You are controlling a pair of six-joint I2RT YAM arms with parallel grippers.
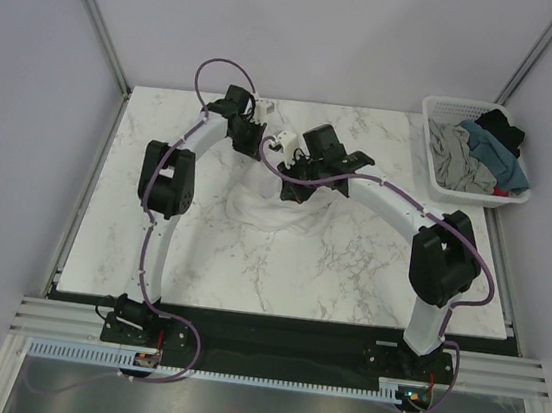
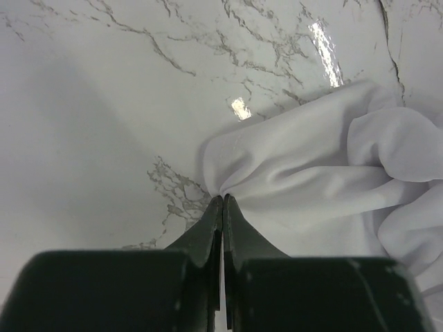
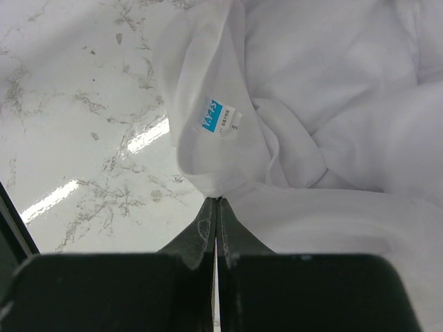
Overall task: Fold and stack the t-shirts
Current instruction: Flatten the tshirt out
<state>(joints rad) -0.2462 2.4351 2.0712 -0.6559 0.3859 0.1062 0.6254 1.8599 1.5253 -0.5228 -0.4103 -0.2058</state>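
Marble table holds white t-shirt; only right wrist shows its label.

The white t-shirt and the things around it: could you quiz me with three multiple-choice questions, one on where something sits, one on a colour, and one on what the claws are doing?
1. Where is the basket?
A. At the far right corner of the table
B. At the near left corner
C. Between the arm bases

2. What colour is the print on the label inside the white t-shirt?
A. Red
B. Blue
C. Yellow

3. How do the left gripper and the right gripper stand?
A. Both open above the cloth
B. One open, one shut
C. Both shut on the white t-shirt

Answers:
1 A: the top view shows it at the far right edge.
2 B: the right wrist view shows a blue patch on the white tag.
3 C: each wrist view shows closed jaws with fabric pinched at their tips.
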